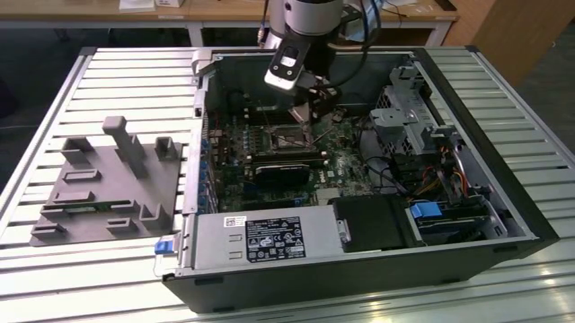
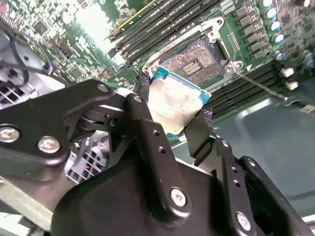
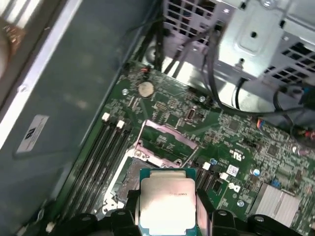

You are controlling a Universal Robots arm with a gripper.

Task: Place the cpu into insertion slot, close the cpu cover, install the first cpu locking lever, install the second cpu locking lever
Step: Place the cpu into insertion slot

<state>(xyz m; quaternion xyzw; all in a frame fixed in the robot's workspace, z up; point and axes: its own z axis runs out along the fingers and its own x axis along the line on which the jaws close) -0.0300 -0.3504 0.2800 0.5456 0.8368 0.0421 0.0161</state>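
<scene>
My gripper [image 2: 173, 112] is shut on the cpu [image 2: 178, 101], a flat silver-topped chip with a blue-green edge, its black fingers [image 2: 144, 91] pressing two opposite sides. The chip hangs tilted a little above the insertion slot [image 2: 194, 61], a dark square socket with a metallic rim on the green board. In the first wrist view the cpu [image 3: 167, 196] is over the slot's [image 3: 124, 178] near edge, and the cpu cover [image 3: 165, 142] stands raised open beyond it. A thin locking lever [image 2: 261, 86] sticks out beside the socket. In the exterior view the gripper [image 1: 306, 113] reaches down into the case over the slot [image 1: 285, 138].
The open computer case [image 1: 489, 168] lies on a slatted table. Long black memory slots [image 3: 101, 147] flank the socket, a black heatsink-like block [image 1: 283, 173] lies near it, and a metal drive cage [image 1: 409, 114] with cables is at the exterior view's right. A grey fixture [image 1: 104, 182] is outside the case.
</scene>
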